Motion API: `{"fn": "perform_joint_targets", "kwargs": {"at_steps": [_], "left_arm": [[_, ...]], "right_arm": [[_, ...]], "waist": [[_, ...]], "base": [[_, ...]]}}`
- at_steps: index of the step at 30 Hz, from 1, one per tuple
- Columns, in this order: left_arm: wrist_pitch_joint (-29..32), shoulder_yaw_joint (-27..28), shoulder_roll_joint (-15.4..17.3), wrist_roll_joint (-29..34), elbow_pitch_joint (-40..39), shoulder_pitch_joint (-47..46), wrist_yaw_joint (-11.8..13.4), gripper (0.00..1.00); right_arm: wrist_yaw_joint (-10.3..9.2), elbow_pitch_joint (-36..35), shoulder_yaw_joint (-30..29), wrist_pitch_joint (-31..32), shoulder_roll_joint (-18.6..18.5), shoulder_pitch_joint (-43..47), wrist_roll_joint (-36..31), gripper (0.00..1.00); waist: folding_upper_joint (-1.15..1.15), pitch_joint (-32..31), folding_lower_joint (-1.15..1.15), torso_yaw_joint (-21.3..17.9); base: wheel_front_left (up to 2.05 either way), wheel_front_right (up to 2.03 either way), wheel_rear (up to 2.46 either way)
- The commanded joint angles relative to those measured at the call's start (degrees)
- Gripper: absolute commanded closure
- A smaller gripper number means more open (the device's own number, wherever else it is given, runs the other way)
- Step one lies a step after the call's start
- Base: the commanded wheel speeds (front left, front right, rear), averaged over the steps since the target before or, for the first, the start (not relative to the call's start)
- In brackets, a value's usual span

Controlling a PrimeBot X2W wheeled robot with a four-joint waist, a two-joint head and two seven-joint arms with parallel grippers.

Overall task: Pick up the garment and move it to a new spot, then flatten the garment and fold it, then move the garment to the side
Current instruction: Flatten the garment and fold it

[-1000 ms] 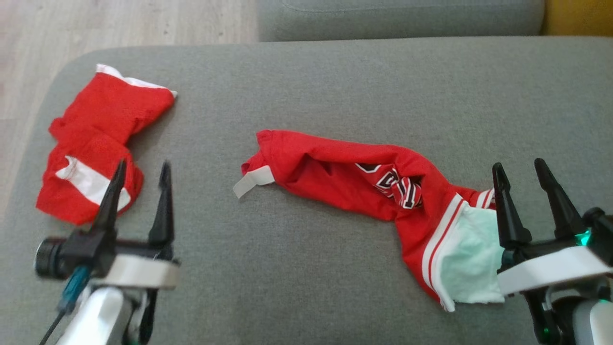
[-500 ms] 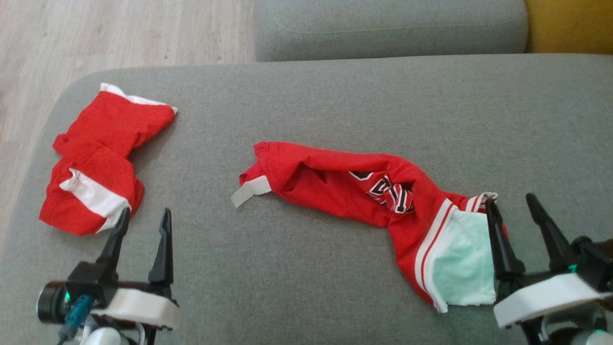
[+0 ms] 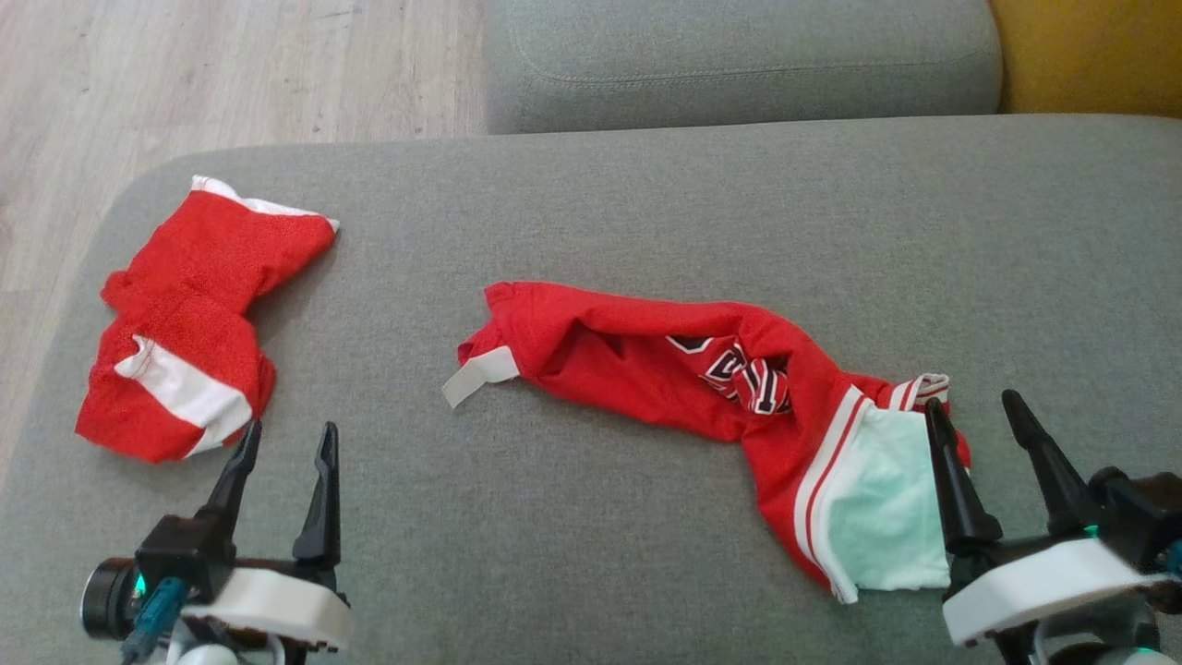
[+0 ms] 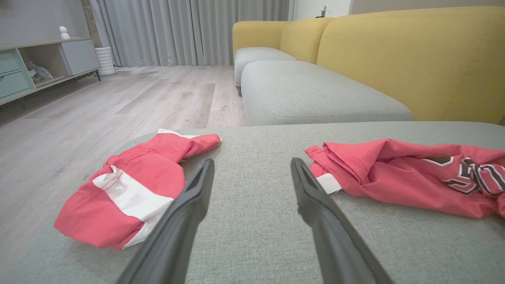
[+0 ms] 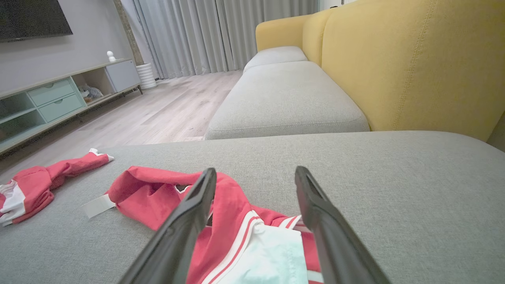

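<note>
2 red garments: jersey (image 3: pixel 637 365), shorts (image 3: pixel 199 296). 2 hands: left hand (image 3: pixel 291 427), right hand (image 3: pixel 971 399). 2 cushions (image 3: pixel 591 536) (image 3: pixel 739 65).

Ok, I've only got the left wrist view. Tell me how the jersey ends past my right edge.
Observer: The jersey bends toward the robot and ends in a white-striped hem, with a pale mint inner side turned up.
Operator: Now place the right gripper for me.
Observer: The right gripper is open, right at that hem end. In the head view one finger overlaps the pale patch.
Operator: Confirm whether it has hold of the cloth.
Observer: No. In the right wrist view the hem lies below and between the spread fingers, ungripped.
</note>
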Motion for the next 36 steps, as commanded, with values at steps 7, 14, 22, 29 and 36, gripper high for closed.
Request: {"fn": "perform_joint_targets", "kwargs": {"at_steps": [7, 14, 22, 29, 36], "left_arm": [[-0.2, 2.2, 1.5, -0.3, -1.5, -2.5, 0.5, 0.0], [-0.4, 1.8, 1.0, 0.0, -1.9, -4.0, 0.8, 0.0], [-1.2, 1.5, 0.4, 0.3, -1.3, -5.4, 1.2, 0.0], [-1.6, 1.4, 0.1, 0.2, -0.7, -6.1, 1.3, 0.0], [-2.0, 1.2, -0.1, 0.1, -0.5, -6.4, 1.3, 0.0]], "right_arm": [[-0.04, -1.2, 1.2, 1.2, -0.4, -1.4, -0.5, 0.0], [-0.04, 8.9, -2.2, 4.0, -0.3, 0.4, 0.7, 0.0], [-0.04, 21.9, -2.9, 5.7, -0.2, -1.7, 2.7, 0.0], [-0.04, 28.2, -1.1, 8.4, -0.2, -4.3, 4.1, 0.62], [-0.04, 25.7, 0.3, 10.7, -1.4, -4.5, 6.4, 1.0]], "waist": [[0.0, 0.5, 0.0, 0.1], [0.0, 2.4, 0.0, 0.6], [0.0, 4.5, 0.0, 1.0], [0.0, 5.2, 0.0, 1.0], [0.0, 5.0, 0.0, 1.0]], "base": [[0.0, 0.0, 0.0], [0.0, 0.0, 0.0], [0.0, 0.0, 0.0], [0.0, 0.0, 0.0], [0.0, 0.0, 0.0]]}}
